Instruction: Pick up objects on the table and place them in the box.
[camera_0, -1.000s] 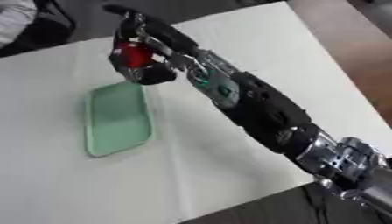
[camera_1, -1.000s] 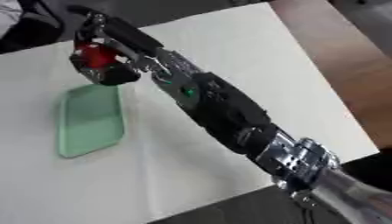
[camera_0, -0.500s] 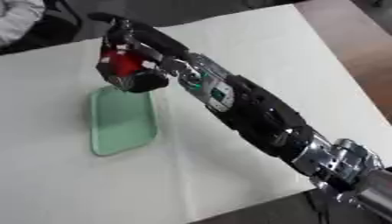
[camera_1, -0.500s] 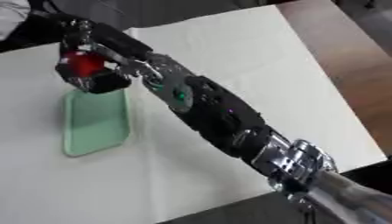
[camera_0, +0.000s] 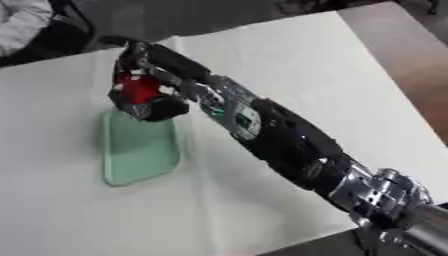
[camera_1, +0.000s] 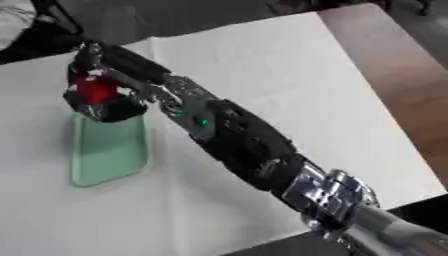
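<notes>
- The bench, covered in white, runs askew; its right edge meets a brown wooden table top and its near edge shows at the lower right.
- Wide bare white surface lies to the right of the arm and in front of the green tray.
- The green tray lies flat at the left, well in from the bench edges.
- The right robot hand is curled round a red object, held over the tray's far end.
</notes>
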